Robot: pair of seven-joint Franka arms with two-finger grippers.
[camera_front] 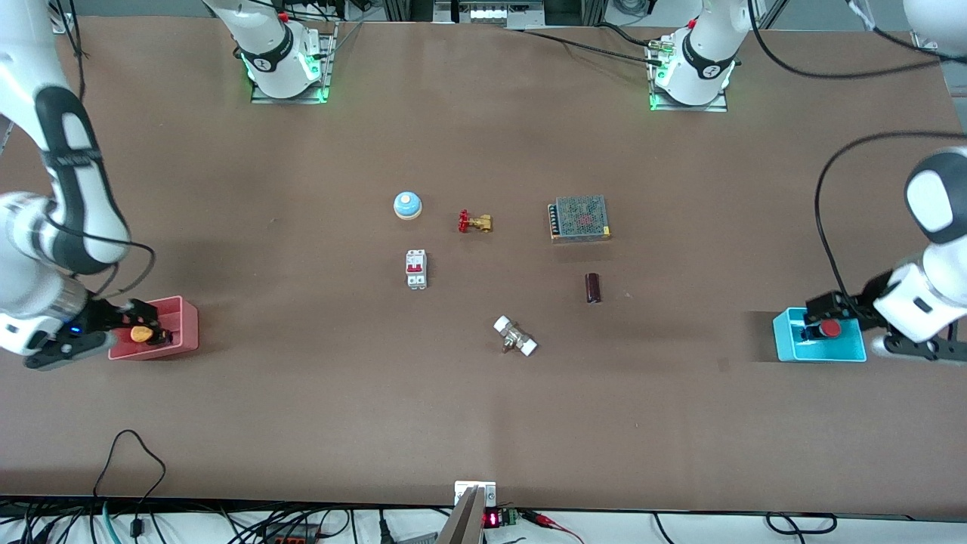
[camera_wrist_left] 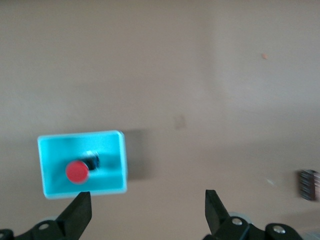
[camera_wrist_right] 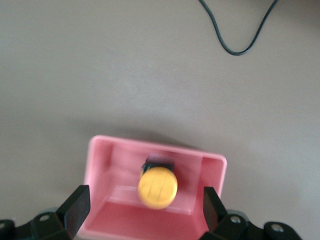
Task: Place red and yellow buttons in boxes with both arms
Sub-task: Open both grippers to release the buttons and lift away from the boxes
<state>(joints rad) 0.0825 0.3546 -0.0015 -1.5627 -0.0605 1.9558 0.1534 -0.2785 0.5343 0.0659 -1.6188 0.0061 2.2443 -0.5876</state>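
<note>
The orange-yellow button (camera_front: 140,333) lies in the pink-red box (camera_front: 181,325) at the right arm's end of the table. My right gripper (camera_front: 151,331) is open over that box. In the right wrist view its fingers (camera_wrist_right: 76,205) stand wide on either side of the yellow button (camera_wrist_right: 157,187) in the box (camera_wrist_right: 102,165) without touching it. The red button (camera_front: 830,328) sits in the cyan box (camera_front: 789,344) at the left arm's end. My left gripper (camera_front: 820,321) is open and empty above that box's edge. The left wrist view shows the red button (camera_wrist_left: 77,172) inside the cyan box (camera_wrist_left: 115,150).
Mid-table stand a blue dome bell (camera_front: 407,205), a brass valve with a red handle (camera_front: 475,222), a white circuit breaker (camera_front: 416,269), a metal power supply (camera_front: 579,217), a dark cylinder (camera_front: 593,288) and a white-ended fitting (camera_front: 515,336).
</note>
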